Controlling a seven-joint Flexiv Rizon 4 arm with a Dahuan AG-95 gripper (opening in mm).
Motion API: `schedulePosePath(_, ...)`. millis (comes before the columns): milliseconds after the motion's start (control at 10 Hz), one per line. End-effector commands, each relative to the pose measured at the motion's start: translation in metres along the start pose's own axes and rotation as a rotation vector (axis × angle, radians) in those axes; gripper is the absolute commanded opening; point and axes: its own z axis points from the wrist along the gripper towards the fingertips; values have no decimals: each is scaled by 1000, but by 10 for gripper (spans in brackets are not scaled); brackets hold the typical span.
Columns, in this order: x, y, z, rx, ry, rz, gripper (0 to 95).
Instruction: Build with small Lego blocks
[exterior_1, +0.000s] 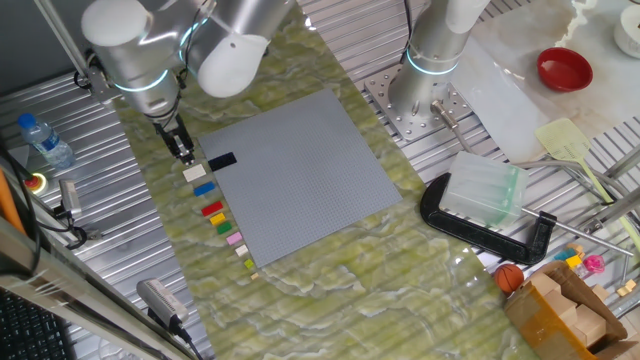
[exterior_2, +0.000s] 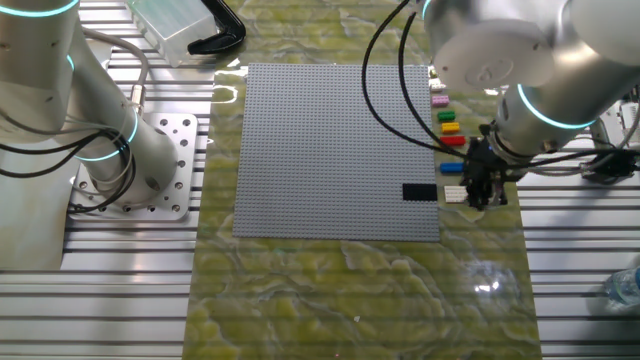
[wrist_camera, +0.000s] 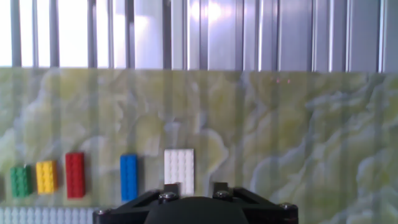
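Observation:
My gripper hangs just above and beside the cream-white block, at the head of a row of small Lego blocks next to the grey baseplate. The row runs blue, red, yellow, green, pink. A black block sits on the baseplate's corner. In the hand view my gripper shows two fingers apart, nothing between them, with the cream-white block just ahead, then blue, red, yellow and green.
A second robot arm's base stands beyond the baseplate. A black clamp and a clear plastic box lie at the right. A red bowl sits far right. A water bottle lies at the left.

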Motion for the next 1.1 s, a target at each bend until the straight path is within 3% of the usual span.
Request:
schedulePosePath(100,-3,1,3,-9,10,1,380)
schedulePosePath(300,-9,7,4,-23,17,16,380)
schedulePosePath(500,-12,12,7,-18,32,29,380)
schedulePosePath(700,-12,11,10,-16,55,35,380)
schedulePosePath(1100,-14,10,16,-20,69,36,380)
